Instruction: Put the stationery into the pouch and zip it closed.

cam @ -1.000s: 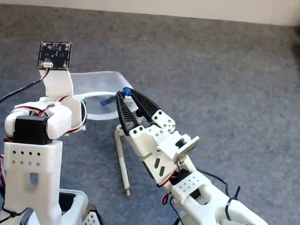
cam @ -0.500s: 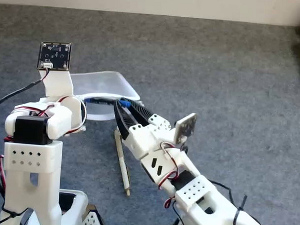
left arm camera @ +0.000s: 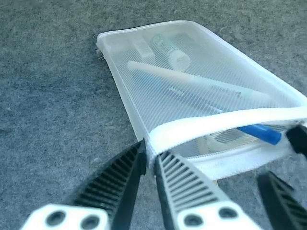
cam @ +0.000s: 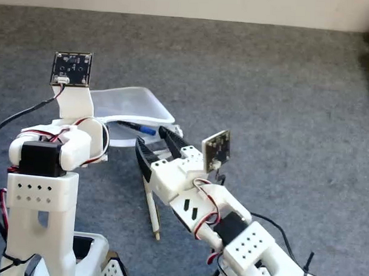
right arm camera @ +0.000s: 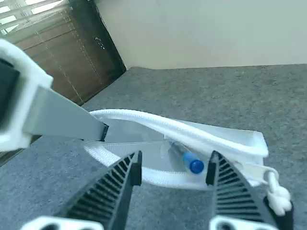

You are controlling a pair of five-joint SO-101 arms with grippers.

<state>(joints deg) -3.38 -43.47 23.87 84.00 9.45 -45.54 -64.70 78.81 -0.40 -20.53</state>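
Note:
A translucent white mesh pouch (cam: 130, 104) is held up over the grey carpet with its mouth held apart. My left gripper (left arm camera: 149, 155) is shut on the upper zip rim of the pouch (left arm camera: 192, 91). Inside lie a white pen (left arm camera: 192, 79), a small eraser and a short tube. A blue pen (cam: 142, 128) rests in the mouth with its cap end sticking out. My right gripper (cam: 157, 143) stands open just in front of the mouth, with nothing between its fingers. In the right wrist view the right gripper (right arm camera: 173, 170) frames the blue pen (right arm camera: 193, 164).
A pale pencil (cam: 151, 197) lies on the carpet under the right arm, in front of the pouch. The white zip pull (right arm camera: 276, 191) hangs at the pouch's end. Open carpet stretches to the right and behind.
The right gripper was shut on the blue pen at the pouch mouth. It has since let go, opened and moved down, leaving the pen in the mouth. The left arm kept its hold.

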